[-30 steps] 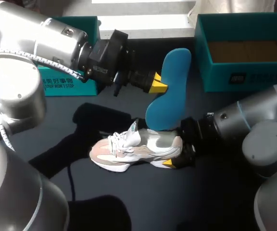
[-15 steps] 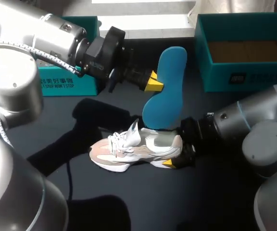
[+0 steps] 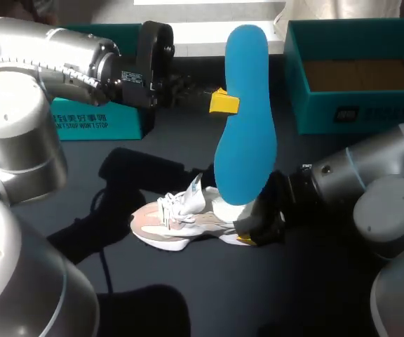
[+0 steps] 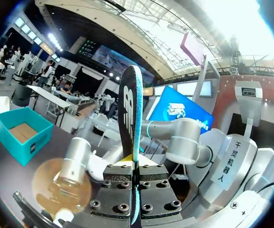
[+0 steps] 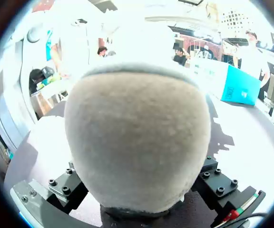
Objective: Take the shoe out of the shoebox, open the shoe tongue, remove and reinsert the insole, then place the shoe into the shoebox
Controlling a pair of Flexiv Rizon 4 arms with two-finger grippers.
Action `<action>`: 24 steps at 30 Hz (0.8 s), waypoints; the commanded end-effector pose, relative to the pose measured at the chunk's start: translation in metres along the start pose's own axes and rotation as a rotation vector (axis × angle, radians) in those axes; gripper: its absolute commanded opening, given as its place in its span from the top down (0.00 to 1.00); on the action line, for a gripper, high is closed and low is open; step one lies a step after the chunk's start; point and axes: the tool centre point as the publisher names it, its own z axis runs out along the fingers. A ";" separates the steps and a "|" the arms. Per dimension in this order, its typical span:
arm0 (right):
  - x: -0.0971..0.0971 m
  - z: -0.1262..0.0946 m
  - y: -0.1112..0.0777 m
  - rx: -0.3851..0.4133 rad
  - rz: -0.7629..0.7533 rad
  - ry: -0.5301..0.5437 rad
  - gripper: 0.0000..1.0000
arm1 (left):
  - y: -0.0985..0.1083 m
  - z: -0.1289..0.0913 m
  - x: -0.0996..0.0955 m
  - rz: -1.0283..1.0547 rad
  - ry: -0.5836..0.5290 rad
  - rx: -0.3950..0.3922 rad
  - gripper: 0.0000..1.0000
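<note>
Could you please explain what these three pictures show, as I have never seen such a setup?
Two robot arms work at a dark table. One picture looks down from above; the two round ones come from a camera on each wrist. The left gripper holds a blue insole up in the air, seen edge-on in its wrist view. The right gripper clasps the heel of a pale sneaker lying on the table; that heel fills its wrist view. An open teal shoebox stands at the far right.
</note>
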 end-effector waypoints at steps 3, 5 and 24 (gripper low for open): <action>0.001 0.002 -0.003 0.006 0.001 0.000 1.00 | -0.005 -0.001 0.012 -0.158 0.014 0.023 1.00; 0.001 0.002 -0.003 0.006 0.001 0.000 1.00 | -0.006 0.001 0.018 -0.174 0.029 0.029 1.00; 0.001 0.002 -0.003 0.006 0.001 0.000 1.00 | 0.010 0.017 0.065 -0.148 0.038 0.009 1.00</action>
